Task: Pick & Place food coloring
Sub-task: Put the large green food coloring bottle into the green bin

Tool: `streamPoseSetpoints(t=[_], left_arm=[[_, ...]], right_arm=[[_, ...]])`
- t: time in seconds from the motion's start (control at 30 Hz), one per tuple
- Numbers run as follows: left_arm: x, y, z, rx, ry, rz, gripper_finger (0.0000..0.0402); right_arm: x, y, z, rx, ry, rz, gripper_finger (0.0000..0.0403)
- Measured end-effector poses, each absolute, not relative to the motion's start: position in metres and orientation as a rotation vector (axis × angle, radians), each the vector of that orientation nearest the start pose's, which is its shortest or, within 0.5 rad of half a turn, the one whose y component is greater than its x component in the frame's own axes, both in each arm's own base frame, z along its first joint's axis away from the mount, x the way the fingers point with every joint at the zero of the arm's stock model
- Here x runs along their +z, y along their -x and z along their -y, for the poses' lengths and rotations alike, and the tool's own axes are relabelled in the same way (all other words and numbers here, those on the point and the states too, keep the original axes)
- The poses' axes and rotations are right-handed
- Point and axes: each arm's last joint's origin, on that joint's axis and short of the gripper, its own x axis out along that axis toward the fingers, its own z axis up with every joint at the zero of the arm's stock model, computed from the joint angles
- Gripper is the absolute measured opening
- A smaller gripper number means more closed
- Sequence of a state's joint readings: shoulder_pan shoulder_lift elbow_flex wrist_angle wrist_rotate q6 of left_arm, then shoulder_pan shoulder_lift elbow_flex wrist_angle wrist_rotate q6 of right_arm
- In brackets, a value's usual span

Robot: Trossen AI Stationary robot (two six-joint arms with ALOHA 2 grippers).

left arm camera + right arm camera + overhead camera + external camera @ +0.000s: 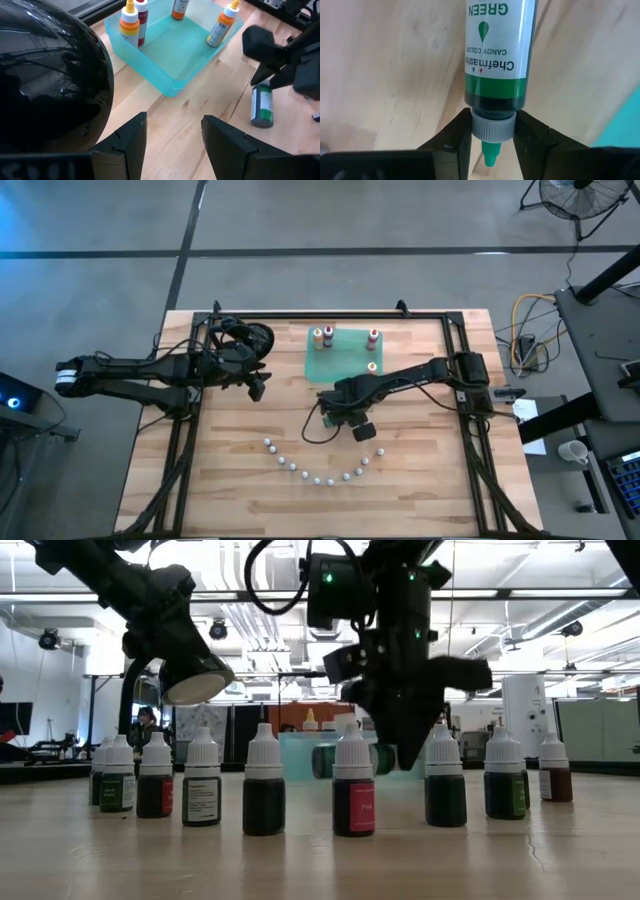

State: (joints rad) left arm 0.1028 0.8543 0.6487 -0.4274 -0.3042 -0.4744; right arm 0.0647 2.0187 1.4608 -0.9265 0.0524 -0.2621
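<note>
Jaws of the right gripper [492,132] apparently pinch the green bottle [497,55].

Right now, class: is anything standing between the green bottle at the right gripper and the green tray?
Nothing visible. The green bottle is held just above bare wood in the right gripper, whose fingers flank its cap. The green tray is just beyond, across open tabletop.

Even overhead light falls on the pale wooden desk [240,480]; ceiling strip lamps glare in the low view, silhouetting the dark arms; shadows stay soft.
</note>
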Motion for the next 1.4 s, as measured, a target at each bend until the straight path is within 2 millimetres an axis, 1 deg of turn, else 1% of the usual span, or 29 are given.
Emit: streamPoseSetpoints(t=[0.1,0.17,0.23,0.3,0.37,0.43,0.5,0.67,0.8,1.03,1.17,1.4], left_arm=[[0.255,-0.174,-0.027,0.534,0.385,-0.528,0.0163],[0.255,-0.174,-0.027,0.534,0.385,-0.527,0.0163],[0.255,-0.174,-0.027,0.534,0.385,-0.528,0.0163],[0.255,-0.174,-0.027,0.534,0.385,-0.528,0.0163],[0.255,-0.174,-0.027,0.533,0.385,-0.528,0.0163],[0.255,-0.174,-0.027,0.534,0.385,-0.527,0.0163],[0.255,-0.174,-0.027,0.533,0.385,-0.527,0.0163],[0.256,-0.174,-0.027,0.531,0.386,-0.52,0.0163],[0.256,-0.174,-0.027,0.531,0.386,-0.52,0.0163],[0.256,-0.174,-0.027,0.531,0.385,-0.52,0.0163],[0.256,-0.174,-0.027,0.53,0.383,-0.521,0.0163],[0.255,-0.174,-0.027,0.53,0.381,-0.522,0.0163]], right_arm=[[0.187,-0.378,-0.023,0.145,0.225,-1.497,0.0104],[0.207,-0.375,-0.022,0.116,0.101,-1.516,0.0104],[0.226,-0.369,-0.019,0.125,-0.102,-1.548,0.0104],[0.238,-0.363,-0.012,0.101,-0.357,-1.621,0.0104],[0.243,-0.355,-0.005,0.032,-0.592,-1.716,0.0105],[0.245,-0.346,0.0,-0.048,-0.739,-1.821,0.0106],[0.241,-0.337,0.004,-0.101,-0.786,-1.909,0.0107],[0.22,-0.325,0.008,-0.183,-0.954,-1.996,0.0107],[0.202,-0.313,0.003,-0.199,-1.053,-2.087,0.0107],[0.173,-0.287,-0.003,-0.336,-1.189,-2.245,0.0107],[0.165,-0.276,-0.014,-0.32,-1.274,-2.309,0.0107],[0.159,-0.264,-0.034,-0.226,-1.393,-2.375,0.0109]])
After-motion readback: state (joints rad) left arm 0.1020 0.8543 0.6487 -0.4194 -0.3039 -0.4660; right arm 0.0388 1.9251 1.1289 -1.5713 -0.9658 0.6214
